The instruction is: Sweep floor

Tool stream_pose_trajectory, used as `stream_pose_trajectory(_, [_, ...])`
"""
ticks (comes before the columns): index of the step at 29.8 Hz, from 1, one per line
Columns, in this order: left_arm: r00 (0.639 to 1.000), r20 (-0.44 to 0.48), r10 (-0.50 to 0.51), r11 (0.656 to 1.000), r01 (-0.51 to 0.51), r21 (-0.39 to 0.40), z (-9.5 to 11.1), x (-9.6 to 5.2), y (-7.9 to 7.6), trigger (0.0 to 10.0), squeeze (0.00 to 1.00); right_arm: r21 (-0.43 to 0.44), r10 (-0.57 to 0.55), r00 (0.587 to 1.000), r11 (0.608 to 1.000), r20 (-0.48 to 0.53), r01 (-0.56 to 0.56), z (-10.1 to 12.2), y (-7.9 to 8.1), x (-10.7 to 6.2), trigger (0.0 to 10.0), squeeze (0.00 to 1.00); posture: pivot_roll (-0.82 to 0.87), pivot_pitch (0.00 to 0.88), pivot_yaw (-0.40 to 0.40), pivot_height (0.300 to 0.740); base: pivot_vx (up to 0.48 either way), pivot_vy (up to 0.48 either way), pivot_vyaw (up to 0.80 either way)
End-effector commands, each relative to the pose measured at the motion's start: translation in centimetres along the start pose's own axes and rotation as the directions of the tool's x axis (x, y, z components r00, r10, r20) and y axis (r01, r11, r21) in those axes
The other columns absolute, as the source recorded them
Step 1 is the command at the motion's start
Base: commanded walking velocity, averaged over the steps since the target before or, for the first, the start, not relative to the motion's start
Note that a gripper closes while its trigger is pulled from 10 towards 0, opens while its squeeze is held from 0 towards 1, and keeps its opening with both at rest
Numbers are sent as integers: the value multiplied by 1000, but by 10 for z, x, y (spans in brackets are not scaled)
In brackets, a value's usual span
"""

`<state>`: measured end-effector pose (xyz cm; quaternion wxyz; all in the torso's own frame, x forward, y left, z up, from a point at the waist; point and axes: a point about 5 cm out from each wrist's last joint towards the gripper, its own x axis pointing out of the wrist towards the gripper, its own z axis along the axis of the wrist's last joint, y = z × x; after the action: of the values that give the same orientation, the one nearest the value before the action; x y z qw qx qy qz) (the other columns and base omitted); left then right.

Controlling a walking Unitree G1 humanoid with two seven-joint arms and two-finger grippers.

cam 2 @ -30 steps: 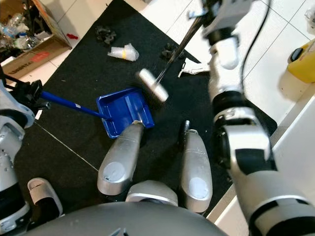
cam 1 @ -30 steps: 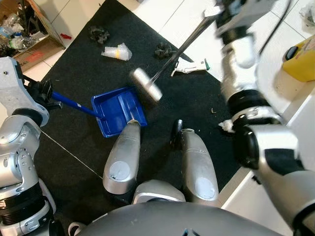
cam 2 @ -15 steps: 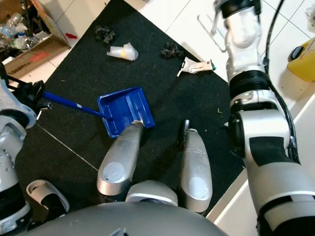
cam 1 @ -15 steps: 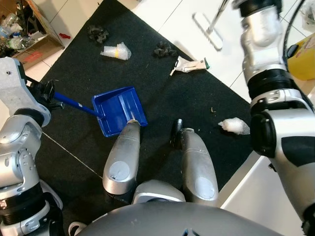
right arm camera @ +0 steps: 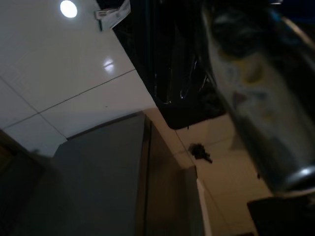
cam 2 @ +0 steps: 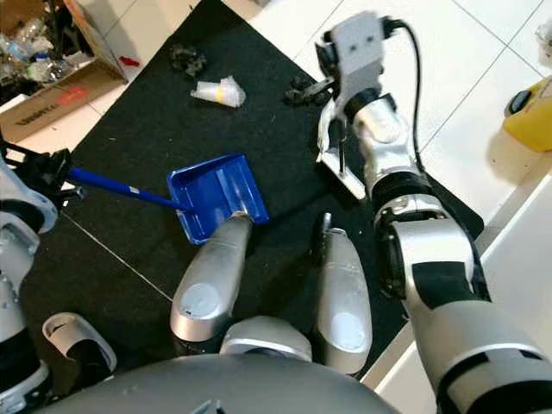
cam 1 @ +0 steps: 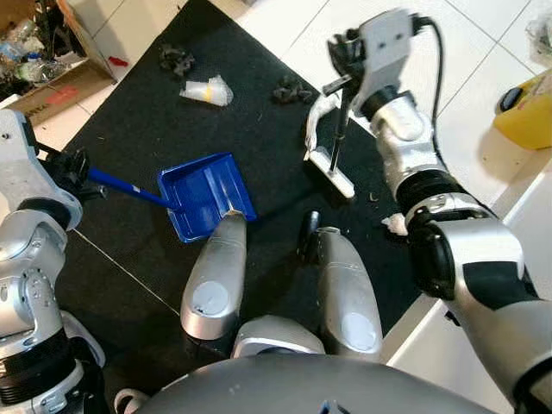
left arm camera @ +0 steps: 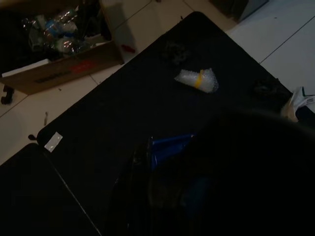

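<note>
Standing on a black mat (cam 1: 259, 112) of coarse, low-pile fabric, the robot's two silver legs (cam 1: 211, 280) are seen nearest the camera. Just ahead of the left leg, a blue plastic dustpan (cam 1: 205, 193) lies flat on the mat, its tray shallow, ribbed and squarish, its open lip toward the right. A straight blue handle runs from it to the left gripper (cam 1: 76, 166), which is closed around the handle's end. To the right, near the mat's edge, a small crumpled white scrap (cam 1: 395, 223) is partly hidden by the right arm.

Farther out, the broom (cam 1: 335, 151) is held by the right gripper (cam 1: 345, 65), clamped on its thin dark metal shaft. The shaft is nearly upright, and the narrow, pale, bar-shaped head rests low on the mat, just beside a torn white wrapper (cam 2: 326, 116). In the right wrist view the shaft appears as a glossy, blurred metal tube.

Beyond these, a dark crumpled clump (cam 1: 291, 89), a clear plastic bag with a yellow band (cam 1: 205, 90) and another dark clump (cam 1: 175, 59) are scattered on the mat. White glossy tiles (cam 1: 285, 26) surround it. A cardboard box (cam 1: 52, 82) of plastic bottles stands at the far left, a yellow container (cam 1: 526, 112) at the right.
</note>
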<state>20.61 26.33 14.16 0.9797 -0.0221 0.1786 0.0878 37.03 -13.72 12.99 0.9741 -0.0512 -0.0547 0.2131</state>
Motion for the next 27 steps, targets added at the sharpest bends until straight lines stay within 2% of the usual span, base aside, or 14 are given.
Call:
stream_pose_trajectory(1, [1000, -27, 9, 1000, -8, 16, -4, 0, 4, 10000, 0, 169, 14, 999, 986, -46, -6, -20, 9, -8, 10000, 0, 507, 327, 22, 740, 0, 0, 0])
stream_pose_trajectory(3, [1000, -27, 9, 1000, -8, 16, -4, 0, 4, 10000, 0, 169, 14, 999, 986, -46, -6, -20, 9, -8, 10000, 0, 507, 327, 22, 740, 0, 0, 0])
stream_pose_trajectory(4, [1000, -25, 3, 1000, -3, 13, -4, 3, 2, 10000, 0, 270, 42, 997, 961, 66, -58, -1, 4, -3, 10000, 0, 491, 308, 19, 740, 0, 0, 0])
stream_pose_trajectory(6, [1000, -25, 3, 1000, -3, 13, -4, 3, 2, 10000, 0, 270, 42, 997, 961, 66, -58, -1, 4, -3, 10000, 0, 491, 308, 19, 740, 0, 0, 0])
stream_pose_trajectory(7, [1000, -24, -3, 1000, 3, 11, -3, 5, 1, 10000, 0, 334, 77, 978, 932, 193, -139, 22, -2, -1, 10000, 0, 484, 304, 18, 740, 0, 0, 0])
stream_pose_trajectory(8, [1000, -24, -3, 1000, 3, 11, -3, 5, 1, 10000, 0, 334, 77, 978, 932, 193, -139, 22, -2, -1, 10000, 0, 484, 304, 18, 740, 0, 0, 0])
stream_pose_trajectory(10, [1000, -19, -16, 1000, 16, 6, -3, 10, -2, 10000, 0, 329, 129, 899, 901, 419, -282, 73, -14, -7, 10000, 0, 474, 294, 16, 740, 0, 0, 0])
stream_pose_trajectory(12, [1000, -11, -15, 1000, 15, 7, -1, 12, -3, 10000, 0, 293, 111, 888, 920, 445, -261, 83, -24, -10, 10000, 0, 467, 285, 14, 740, 0, 0, 0])
stream_pose_trajectory(14, [1000, -11, -15, 1000, 15, 7, -1, 12, -3, 10000, 0, 293, 111, 888, 920, 445, -261, 83, -24, -10, 10000, 0, 467, 285, 14, 740, 0, 0, 0])
stream_pose_trajectory(15, [1000, 5, -6, 1000, 6, 10, 2, 14, -2, 10000, 0, 243, 64, 900, 953, 432, -184, 85, -36, -9, 10000, 0, 464, 283, 12, 740, 0, 0, 0])
stream_pose_trajectory(18, [1000, 25, 8, 1000, -9, 12, 6, 17, 1, 10000, 0, 196, 15, 914, 975, 405, -103, 83, -46, -9, 10000, 0, 461, 279, 8, 740, 0, 0, 0])
stream_pose_trajectory(20, [997, 66, 37, 999, -38, 14, 16, 23, 9, 10000, 0, 125, -86, 922, 991, 377, 41, 81, -60, -10, 10000, 0, 454, 258, -4, 740, 0, 0, 0])
stream_pose_trajectory(23, [996, 81, 48, 999, -49, 16, 19, 25, 12, 10000, 0, 111, -135, 919, 989, 371, 100, 81, -65, -11, 10000, 0, 451, 253, -5, 740, 0, 0, 0])
stream_pose_trajectory(27, [990, 144, 3, 999, -8, 32, 31, 33, 5, 10000, 0, 159, -339, 889, 939, 306, 304, 72, -78, -18, 10000, 0, 423, 194, -11, 740, 0, 0, 0])
